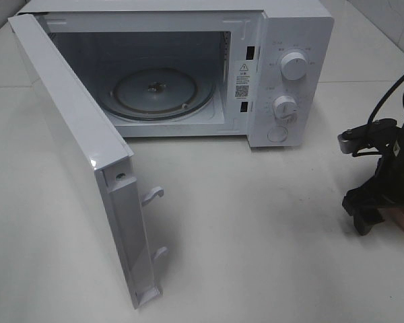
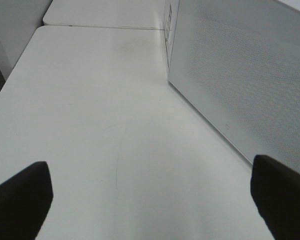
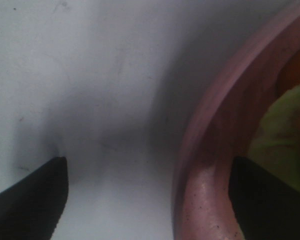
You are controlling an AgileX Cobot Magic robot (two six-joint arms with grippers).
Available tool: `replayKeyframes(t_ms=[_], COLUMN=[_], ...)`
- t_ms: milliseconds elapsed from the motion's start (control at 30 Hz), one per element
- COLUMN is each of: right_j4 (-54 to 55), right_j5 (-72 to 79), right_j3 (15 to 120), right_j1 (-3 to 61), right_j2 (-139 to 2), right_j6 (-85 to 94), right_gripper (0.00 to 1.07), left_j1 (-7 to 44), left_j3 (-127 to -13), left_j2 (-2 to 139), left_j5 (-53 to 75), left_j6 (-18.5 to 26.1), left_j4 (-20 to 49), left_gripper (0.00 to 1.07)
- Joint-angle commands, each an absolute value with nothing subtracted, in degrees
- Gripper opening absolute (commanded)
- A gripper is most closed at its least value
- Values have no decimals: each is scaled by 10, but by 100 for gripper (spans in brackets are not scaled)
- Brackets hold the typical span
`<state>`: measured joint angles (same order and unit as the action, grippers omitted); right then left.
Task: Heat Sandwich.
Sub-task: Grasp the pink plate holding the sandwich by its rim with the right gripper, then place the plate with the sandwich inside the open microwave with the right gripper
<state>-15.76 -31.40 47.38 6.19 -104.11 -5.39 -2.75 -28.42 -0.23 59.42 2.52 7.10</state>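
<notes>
- The step in hand, as I judge it, is picking up the plate point(image 3: 225, 100) that carries the sandwich point(image 3: 280, 140); nothing is in the microwave point(image 1: 289, 40) yet; its door point(image 1: 74, 148) stands swung wide and the glass turntable point(image 1: 155, 91) inside is bare.
- My right gripper point(image 3: 149, 165) is low over the desk point(image 1: 256, 235) at the right edge of the high view; its jaws are spread wide and straddle the pink rim, one finger outside over the desk, the other inside the plate; they clasp nothing, and I cannot tell whether either finger touches the rim.
- The sandwich lies on that plate, just beside my inner finger; only a patch of pale green filling and a bit of brownish crust show in the right wrist view; in the high view my arm hides it.
- My left gripper point(image 2: 150, 165) is released too, jaws wide apart with only desk between them; it hangs near the outer face of the open door, holding nothing; the high view does not show it.
- Next move, by my reckoning: close the right jaws squarely on the rim, firmly enough that the plate does not tip under the sandwich; then lift it level, carry it across the desk to the opening and set it on the turntable; the door's latch hooks and the edge of the opening need a clear berth.
- After that the door wants shutting, likely a job for the left gripper beside it; then a dial needs turning.
</notes>
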Motion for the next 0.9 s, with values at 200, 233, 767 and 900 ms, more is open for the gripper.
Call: replayKeyframes(t_ms=[200,233,767,900], right_j4=[-162,-169,-206,-207], right_j5=[-326,-327,-327,-329], right_j3=[476,476,476,476], right_j1=[60,60,60,60], right_j2=[-1043,-1043,-1043,-1043], right_j6=[-57,-63,-84,-84], right_gripper=[50,32,0,0], left_j1=[-25,-25,-25,-25], left_j3=[-283,-283,-283,-283], left_j2=[-19,-19,-19,-19], left_j5=[592,592,592,592], left_j6=[22,22,22,22], left_j4=[72,72,72,72], left_gripper=[101,101,101,101])
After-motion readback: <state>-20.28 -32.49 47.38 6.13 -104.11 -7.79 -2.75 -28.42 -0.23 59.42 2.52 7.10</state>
